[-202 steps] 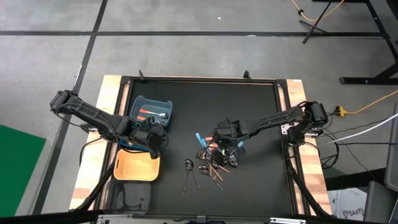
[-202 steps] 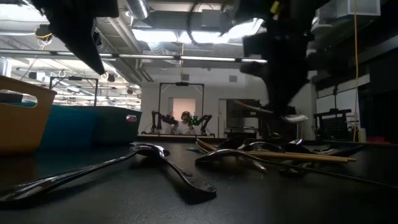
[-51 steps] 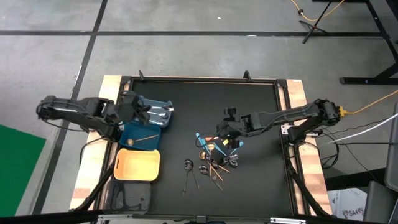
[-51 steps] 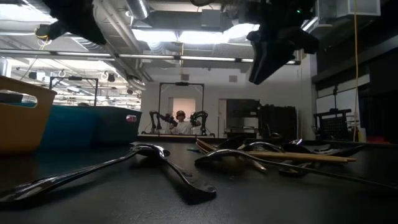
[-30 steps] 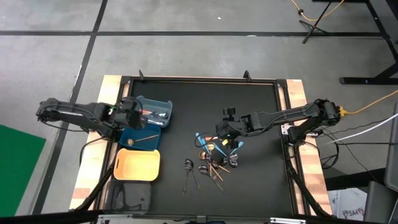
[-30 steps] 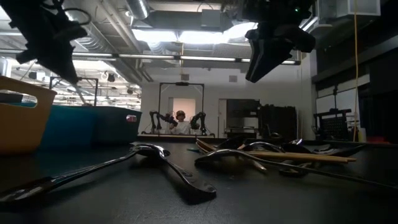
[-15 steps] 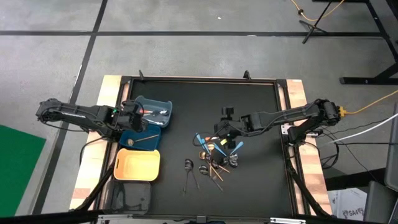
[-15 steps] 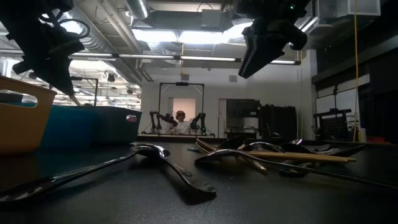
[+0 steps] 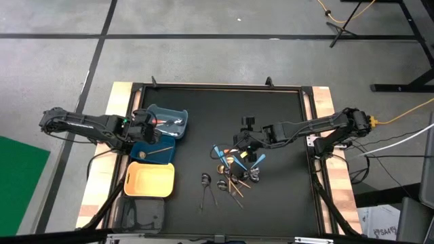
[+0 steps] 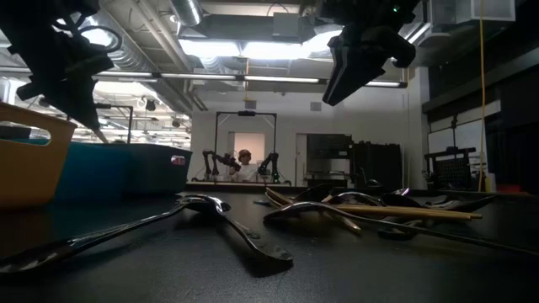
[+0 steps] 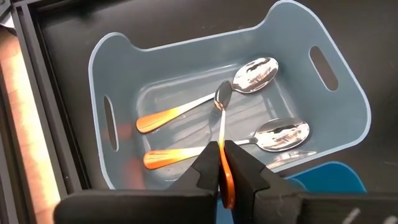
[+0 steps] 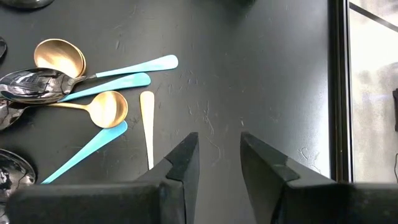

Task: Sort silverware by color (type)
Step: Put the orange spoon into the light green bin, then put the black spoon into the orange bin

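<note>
My left gripper (image 11: 222, 163) is shut on an orange-handled spoon (image 11: 222, 118) over the light blue bin (image 11: 99, 68) at the table's left (image 9: 168, 122). Two more orange-handled spoons (image 11: 180, 112) (image 11: 273, 134) lie on the bin's floor. My right gripper (image 12: 214, 158) stands open above the table mid-right (image 9: 248, 144), beside the loose pile of silverware (image 9: 234, 169), touching nothing. Light blue spoons (image 12: 124, 65) and a gold spoon (image 12: 106, 107) of that pile lie flat on the black table top. My left gripper pinches the spoon's orange handle (image 11: 226, 180) between its two fingers, which lie along the spoon. The silver head (image 11: 222, 96) sticks out beyond the fingertips toward the bin's inside. Whether the head touches the spoon below it, I cannot tell.
A dark blue bin (image 9: 139, 148) holding a gold piece (image 9: 157, 150), a yellow bin (image 9: 149, 179) and a grey bin (image 9: 142, 213) line the table's left side. Silver spoons (image 9: 207, 186) lie near the front. The raised table frame (image 9: 310, 135) borders the right.
My left gripper has held still with the spoon, staying over the light blue bin. My right gripper has stayed in place above the pile, still open.
</note>
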You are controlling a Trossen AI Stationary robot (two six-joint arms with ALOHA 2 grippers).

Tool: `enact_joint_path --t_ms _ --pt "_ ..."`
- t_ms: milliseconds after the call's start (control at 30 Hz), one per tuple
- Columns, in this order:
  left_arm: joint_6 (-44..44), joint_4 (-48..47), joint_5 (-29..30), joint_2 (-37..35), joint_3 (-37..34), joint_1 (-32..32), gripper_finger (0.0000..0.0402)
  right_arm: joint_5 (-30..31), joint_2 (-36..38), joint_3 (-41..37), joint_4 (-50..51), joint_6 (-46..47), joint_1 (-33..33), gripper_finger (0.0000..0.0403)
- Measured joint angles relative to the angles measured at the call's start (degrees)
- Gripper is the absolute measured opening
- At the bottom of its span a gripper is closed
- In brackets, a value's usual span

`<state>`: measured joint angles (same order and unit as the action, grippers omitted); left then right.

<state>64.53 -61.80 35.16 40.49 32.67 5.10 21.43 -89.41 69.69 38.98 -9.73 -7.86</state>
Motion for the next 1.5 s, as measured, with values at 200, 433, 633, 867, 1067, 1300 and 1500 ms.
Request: enact_joint_path --t_ms 200,433,633,867,1067,1300,1500 --pt "-0.02 -0.18 -0.20 0.02 -0.04 0.00 0.0020 0.00 0.00 0.00 0.00 -0.01 0.00 0.0106" --pt "-0.02 -0.11 -0.15 0.00 -0.04 0.00 0.0018 0.00 0.00 0.00 0.00 0.01 0.00 0.0106" --pt "-0.01 -0.07 -0.11 0.00 -0.04 0.00 0.0033 0.00 0.00 0.00 0.00 -0.01 0.00 0.0106" --pt "-0.01 0.06 0.15 0.00 -0.04 0.00 0.0063 0.00 -0.02 0.00 0.00 0.00 0.00 0.0106" --pt "0.00 0.06 0.15 0.00 -0.04 0.00 0.0080 -0.02 -0.02 0.00 0.00 0.00 0.00 0.0106" --pt "0.00 0.04 0.15 0.00 -0.04 0.00 0.0082 -0.02 -0.02 0.00 0.02 -0.01 0.00 0.0106" --pt "0.00 0.04 0.15 0.00 -0.04 0.00 0.0083 -0.02 -0.02 0.00 0.02 0.01 0.00 0.0106"
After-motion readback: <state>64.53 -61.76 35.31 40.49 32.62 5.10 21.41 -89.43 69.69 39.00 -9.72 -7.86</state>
